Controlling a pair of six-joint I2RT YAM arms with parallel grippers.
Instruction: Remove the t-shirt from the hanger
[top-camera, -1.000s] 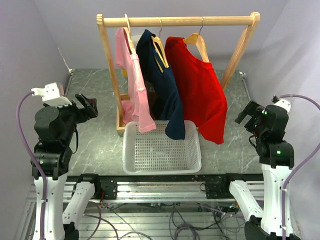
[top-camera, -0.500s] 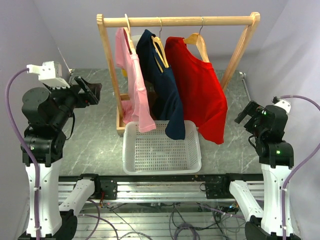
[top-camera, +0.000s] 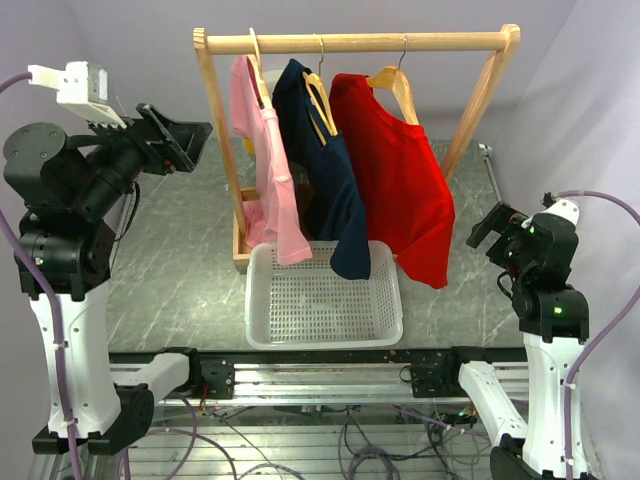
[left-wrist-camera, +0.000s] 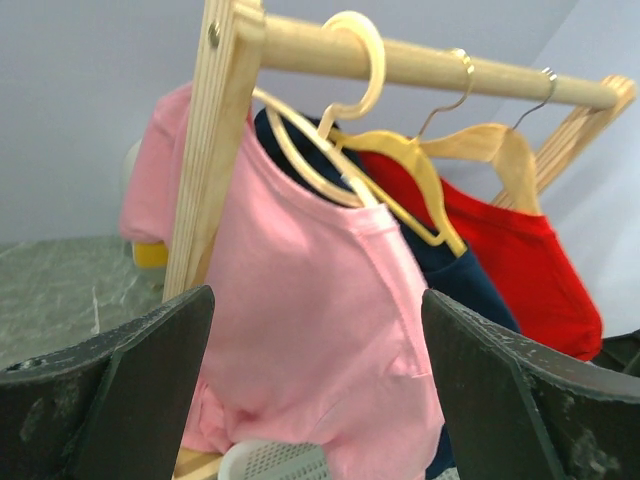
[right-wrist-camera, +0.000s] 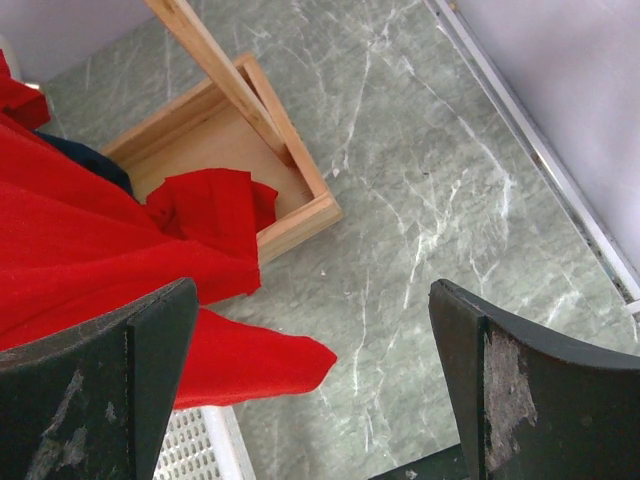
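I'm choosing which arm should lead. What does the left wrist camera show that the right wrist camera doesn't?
Only the left wrist view shows the pink t-shirt on its cream hanger, hooked over the top rail. Only the right wrist view shows the inside of the rack's wooden base tray, with a red cloth lying in it. Both show part of the red t-shirt, the neckline end from the left and the lower hem from the right, plus a corner of the white basket.

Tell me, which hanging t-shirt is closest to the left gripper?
The pink t-shirt, at the left end of the rail, facing the left gripper; the navy t-shirt hangs in the middle, the red t-shirt farthest right.
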